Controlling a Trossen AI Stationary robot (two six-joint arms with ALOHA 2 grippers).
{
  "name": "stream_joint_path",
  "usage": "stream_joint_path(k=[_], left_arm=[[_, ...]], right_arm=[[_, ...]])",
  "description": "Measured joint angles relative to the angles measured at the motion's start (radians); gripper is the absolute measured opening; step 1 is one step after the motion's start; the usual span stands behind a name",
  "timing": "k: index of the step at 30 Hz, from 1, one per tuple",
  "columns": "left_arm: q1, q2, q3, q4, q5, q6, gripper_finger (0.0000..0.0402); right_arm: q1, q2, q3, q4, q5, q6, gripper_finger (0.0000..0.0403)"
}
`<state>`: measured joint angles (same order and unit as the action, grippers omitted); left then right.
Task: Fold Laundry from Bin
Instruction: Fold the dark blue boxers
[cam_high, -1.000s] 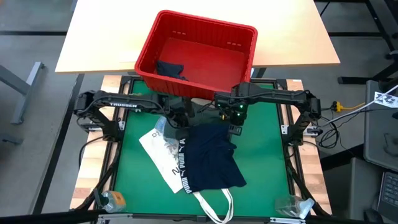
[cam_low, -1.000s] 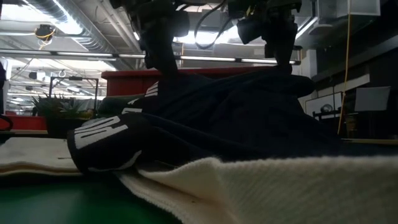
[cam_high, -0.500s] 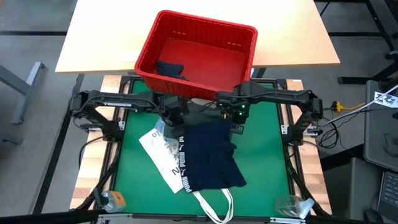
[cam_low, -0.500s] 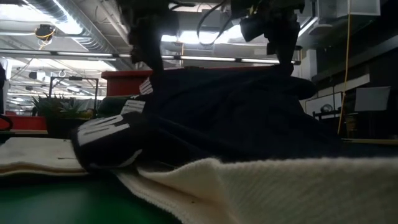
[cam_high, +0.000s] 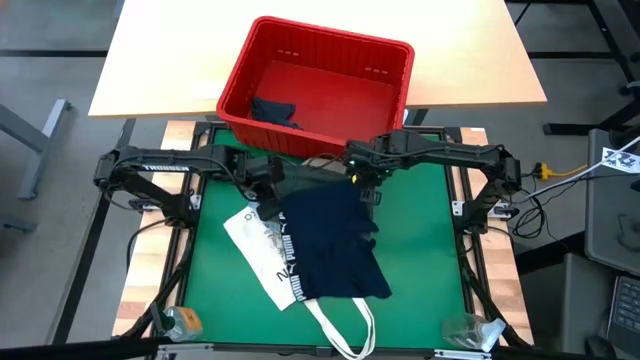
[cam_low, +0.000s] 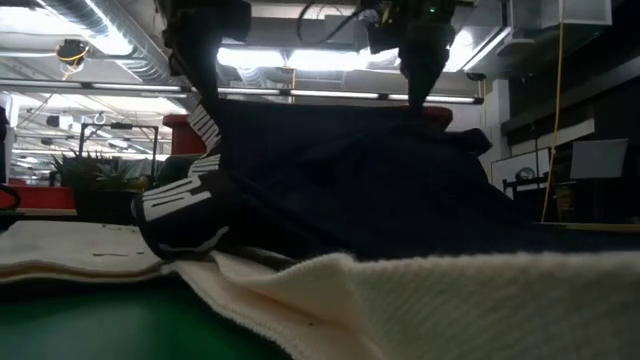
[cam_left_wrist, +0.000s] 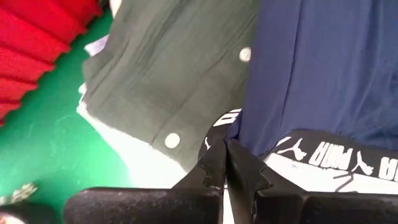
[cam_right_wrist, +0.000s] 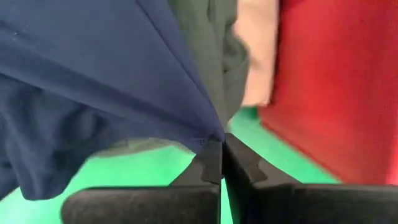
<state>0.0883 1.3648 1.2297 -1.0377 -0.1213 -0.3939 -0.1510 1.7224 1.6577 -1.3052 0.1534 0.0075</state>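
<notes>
From above, the red plastic rectangular bin (cam_high: 318, 88) stood at the far edge of the green counter (cam_high: 420, 260), with one dark crumpled garment (cam_high: 272, 110) lying in its left corner. Just in front of the bin, the dark navy shorts with white lettering (cam_high: 330, 245) were held up off the counter, partly over a white printed tote bag (cam_high: 258, 250). The left hand (cam_high: 272, 200) was shut on the shorts' left waistband corner, and the right hand (cam_high: 362, 183) was shut on the opposite corner nearer the bin.

At counter level, the navy shorts (cam_low: 350, 180) hung raised from both hands, the lettered waistband drooping toward the white tote bag (cam_low: 420, 300) in the foreground.

In the left wrist view, the left hand (cam_left_wrist: 226, 155) pinched the white-lettered waistband (cam_left_wrist: 323, 152), beside a dark olive buttoned shirt (cam_left_wrist: 168, 68) lying against the bin.

In the right wrist view, the right hand (cam_right_wrist: 222, 152) clamped a tip of navy cloth (cam_right_wrist: 93, 68), with the olive shirt (cam_right_wrist: 217, 50), a beige cloth (cam_right_wrist: 258, 43) and the red bin (cam_right_wrist: 342, 81) beyond it.
</notes>
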Motion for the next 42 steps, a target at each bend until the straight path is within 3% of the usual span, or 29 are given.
stream_joint_path(k=[10,18,25,29,34,36,42], left_arm=[[0.000,-0.022,0.052,-0.137,0.008,0.003,0.0000],[0.000,-0.021,0.098,-0.251,0.002,0.004,0.0000],[-0.007,-0.021,0.101,-0.253,0.038,0.003,0.0000],[-0.036,-0.021,0.101,-0.249,0.043,0.002,0.0000],[-0.100,-0.021,0.102,-0.206,0.080,0.000,0.0000],[-0.134,-0.021,0.102,-0.177,0.088,-0.006,0.0000],[-0.246,-0.014,0.102,-0.057,0.090,-0.062,0.0000]], right_arm=[[0.000,-0.001,0.119,0.050,0.035,-0.114,0.0003],[0.000,-0.001,0.154,0.046,0.194,-0.200,0.0003],[0.000,-0.001,0.154,0.034,0.092,-0.225,0.0003],[0.000,-0.007,0.154,-0.023,0.089,-0.223,0.0003],[0.002,-0.021,0.154,-0.104,0.016,-0.119,0.0003],[0.021,-0.024,0.154,-0.131,-0.035,-0.078,0.0003],[0.163,-0.026,0.153,-0.184,-0.049,0.016,0.0003]])
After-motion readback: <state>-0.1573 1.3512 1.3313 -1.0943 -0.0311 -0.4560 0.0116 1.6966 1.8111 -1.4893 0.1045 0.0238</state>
